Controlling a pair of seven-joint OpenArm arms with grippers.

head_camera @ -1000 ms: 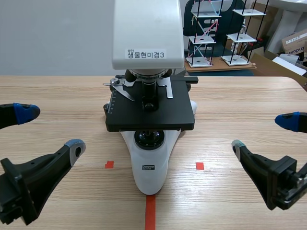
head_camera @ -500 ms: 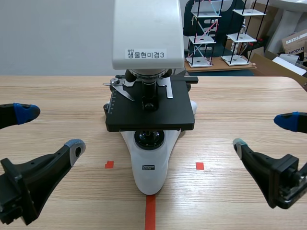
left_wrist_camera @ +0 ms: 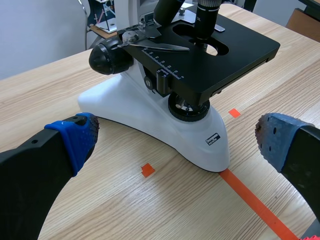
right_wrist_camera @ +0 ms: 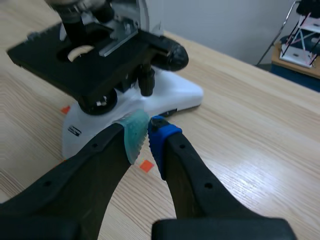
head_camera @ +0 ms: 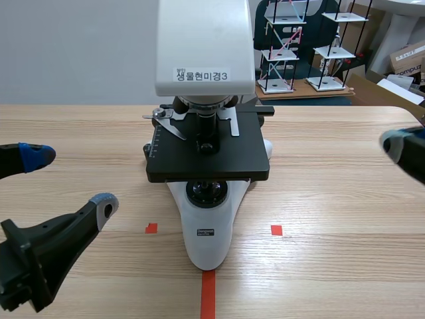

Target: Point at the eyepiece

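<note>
A white microscope [head_camera: 207, 219] with a black stage [head_camera: 209, 149] stands mid-table, and its labelled head [head_camera: 204, 50] runs out of the scene view's top. No eyepiece shows in any view. My left gripper [head_camera: 66, 179] is open at the near left, with nothing between its fingers. In the left wrist view the microscope base [left_wrist_camera: 150, 117] lies ahead of the left gripper [left_wrist_camera: 175, 142]. My right gripper [head_camera: 404, 147] is at the right edge, shut on nothing. In the right wrist view the right gripper [right_wrist_camera: 145, 132] has its pads touching and points toward the microscope's base [right_wrist_camera: 170, 97].
Behind the table stand small white shelf models [head_camera: 292, 46] and cardboard boxes [head_camera: 408, 60]. Orange-red tape marks [head_camera: 276, 230] lie on the wooden table [head_camera: 332, 193] on both sides of the microscope's foot.
My right gripper has gone from wide open to shut, and it has drawn up and out to the right edge. The left arm and the microscope have not moved.
</note>
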